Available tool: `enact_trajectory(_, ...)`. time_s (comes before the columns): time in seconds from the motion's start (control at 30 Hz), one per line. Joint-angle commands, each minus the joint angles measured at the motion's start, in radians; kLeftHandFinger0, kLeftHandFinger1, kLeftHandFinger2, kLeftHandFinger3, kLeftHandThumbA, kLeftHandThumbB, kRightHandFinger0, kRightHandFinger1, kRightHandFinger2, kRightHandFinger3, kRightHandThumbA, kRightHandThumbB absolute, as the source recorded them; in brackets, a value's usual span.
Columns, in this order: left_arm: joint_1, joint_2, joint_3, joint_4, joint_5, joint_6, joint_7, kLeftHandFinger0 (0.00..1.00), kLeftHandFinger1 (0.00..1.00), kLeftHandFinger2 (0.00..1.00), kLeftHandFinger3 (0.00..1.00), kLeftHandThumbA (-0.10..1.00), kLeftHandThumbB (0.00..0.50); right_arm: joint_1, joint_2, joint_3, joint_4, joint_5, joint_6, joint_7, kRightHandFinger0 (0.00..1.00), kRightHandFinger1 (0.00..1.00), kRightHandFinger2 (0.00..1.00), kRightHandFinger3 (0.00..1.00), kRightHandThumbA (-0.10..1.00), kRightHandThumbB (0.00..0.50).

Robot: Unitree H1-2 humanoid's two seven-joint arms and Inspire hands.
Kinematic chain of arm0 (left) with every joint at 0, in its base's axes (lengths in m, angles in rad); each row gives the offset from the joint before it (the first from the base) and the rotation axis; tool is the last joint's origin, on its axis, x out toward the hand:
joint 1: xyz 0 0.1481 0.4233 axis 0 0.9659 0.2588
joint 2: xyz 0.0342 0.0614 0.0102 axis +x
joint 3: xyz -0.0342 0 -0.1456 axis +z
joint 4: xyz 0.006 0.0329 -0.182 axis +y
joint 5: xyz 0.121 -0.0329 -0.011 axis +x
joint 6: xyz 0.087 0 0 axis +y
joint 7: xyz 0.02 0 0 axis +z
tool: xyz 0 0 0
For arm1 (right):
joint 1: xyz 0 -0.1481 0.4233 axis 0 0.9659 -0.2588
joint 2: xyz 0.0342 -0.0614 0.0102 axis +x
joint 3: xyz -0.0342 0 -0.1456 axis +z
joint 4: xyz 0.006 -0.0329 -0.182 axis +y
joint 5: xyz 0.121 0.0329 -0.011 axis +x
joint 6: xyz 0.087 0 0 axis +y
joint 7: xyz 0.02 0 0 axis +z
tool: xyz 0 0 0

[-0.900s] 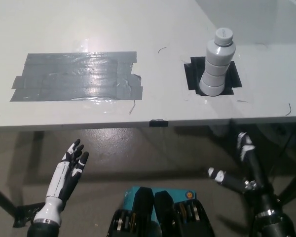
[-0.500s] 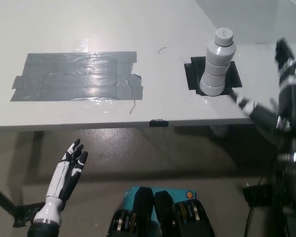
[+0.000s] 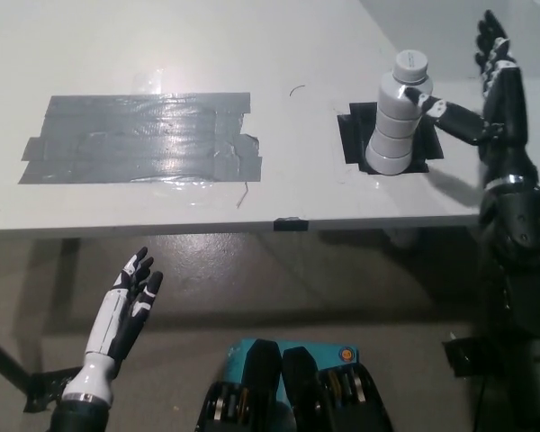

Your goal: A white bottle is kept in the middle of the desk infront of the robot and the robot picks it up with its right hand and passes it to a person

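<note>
A white ribbed bottle (image 3: 398, 117) with a grey cap stands upright on a black tape square (image 3: 353, 137) on the white desk (image 3: 279, 54), right of the middle. My black right hand (image 3: 490, 94) is raised over the desk just right of the bottle, open, with its fingers spread. Its thumb reaches left and touches or nearly touches the bottle's upper part; the other fingers point up and away. My white left hand (image 3: 121, 315) rests open below the desk's front edge at the lower left, holding nothing.
A broad patch of grey tape (image 3: 139, 139) covers the desk's left half. A small black clip (image 3: 289, 222) sits on the front edge. Desk legs and dark floor show beneath.
My right arm has risen from below the desk's edge, up over the right side of the desk, and its hand has come in beside the bottle. The bottle and left hand have not moved.
</note>
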Motion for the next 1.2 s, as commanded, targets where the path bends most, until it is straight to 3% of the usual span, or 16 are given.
enact_trajectory(0.0,-0.022,0.007,0.003,-0.013,-0.002,-0.036,0.008,1.0,1.0,1.0,1.0,0.93,0.074,-0.073,-0.006,0.009,0.046,0.032,0.015,0.016,1.0,1.0,1.0,1.0,1.0,0.365)
enact_trajectory(0.1,-0.023,0.01,0.001,-0.009,-0.003,-0.044,0.003,1.0,1.0,1.0,1.0,0.92,0.045,-0.084,-0.007,0.037,0.081,-0.001,0.016,0.012,1.0,1.0,1.0,1.0,1.0,0.364)
enact_trajectory(0.2,-0.021,0.01,-0.001,-0.015,-0.001,-0.039,0.001,1.0,1.0,1.0,1.0,0.92,0.055,-0.093,-0.007,0.053,0.125,-0.007,0.006,0.01,1.0,1.0,1.0,1.0,1.0,0.372)
enact_trajectory(0.37,-0.032,0.011,0.0,-0.002,-0.002,-0.056,0.006,1.0,1.0,1.0,1.0,0.92,0.07,-0.115,-0.001,0.074,0.183,-0.011,-0.032,0.009,1.0,1.0,1.0,1.0,0.99,0.421)
enact_trajectory(0.57,-0.032,0.014,0.001,-0.014,0.0,-0.043,0.001,1.0,1.0,1.0,1.0,0.92,0.039,-0.184,0.0,0.102,0.34,-0.029,-0.05,-0.01,1.0,1.0,1.0,1.0,0.95,0.477)
enact_trajectory(0.67,-0.029,0.01,0.001,-0.01,0.0,-0.049,0.005,1.0,1.0,1.0,1.0,0.92,0.037,-0.243,-0.006,0.094,0.469,-0.005,-0.058,-0.003,1.0,1.0,1.0,1.0,0.95,0.48)
enact_trajectory(0.7,-0.027,0.009,0.0,-0.019,0.004,-0.031,0.003,1.0,1.0,1.0,1.0,0.93,0.052,-0.29,-0.01,0.074,0.559,0.024,-0.062,0.013,1.0,1.0,1.0,1.0,0.93,0.452)
enact_trajectory(0.87,-0.029,0.008,0.001,-0.015,-0.008,-0.05,-0.001,1.0,1.0,1.0,1.0,0.91,0.048,-0.428,-0.027,-0.042,0.794,0.146,-0.026,0.069,1.0,1.0,1.0,1.0,0.88,0.434)
enact_trajectory(0.97,-0.029,0.008,0.0,-0.019,-0.012,-0.047,-0.004,1.0,1.0,1.0,1.0,0.91,0.052,-0.484,-0.04,-0.139,0.868,0.222,0.008,0.088,1.0,1.0,1.0,1.0,0.83,0.362)
enact_trajectory(1.03,-0.027,0.006,-0.005,-0.023,-0.004,-0.043,-0.004,1.0,1.0,1.0,1.0,0.93,0.059,-0.509,-0.048,-0.229,0.899,0.283,0.033,0.049,1.0,1.0,1.0,1.0,0.59,0.31)
enact_trajectory(1.07,-0.028,0.005,-0.007,-0.023,-0.002,-0.042,-0.004,1.0,1.0,1.0,1.0,0.93,0.059,-0.514,-0.051,-0.249,0.905,0.292,0.037,0.035,1.0,1.0,1.0,1.0,0.54,0.322)
enact_trajectory(1.1,-0.027,0.005,-0.007,-0.026,-0.003,-0.038,-0.005,1.0,1.0,1.0,1.0,0.93,0.058,-0.526,-0.055,-0.274,0.915,0.299,0.059,-0.016,0.69,0.69,0.91,1.0,0.3,0.281)
enact_trajectory(1.13,-0.029,0.005,-0.009,-0.029,-0.003,-0.039,-0.007,1.0,1.0,1.0,1.0,0.92,0.046,-0.533,-0.06,-0.272,0.921,0.278,0.058,-0.084,0.06,0.13,0.36,1.0,-0.07,0.248)
enact_trajectory(1.17,-0.029,0.006,-0.009,-0.033,-0.003,-0.038,-0.008,1.0,1.0,1.0,1.0,0.92,0.046,-0.533,-0.061,-0.264,0.924,0.255,0.047,-0.124,0.01,0.11,0.35,1.0,-0.09,0.251)
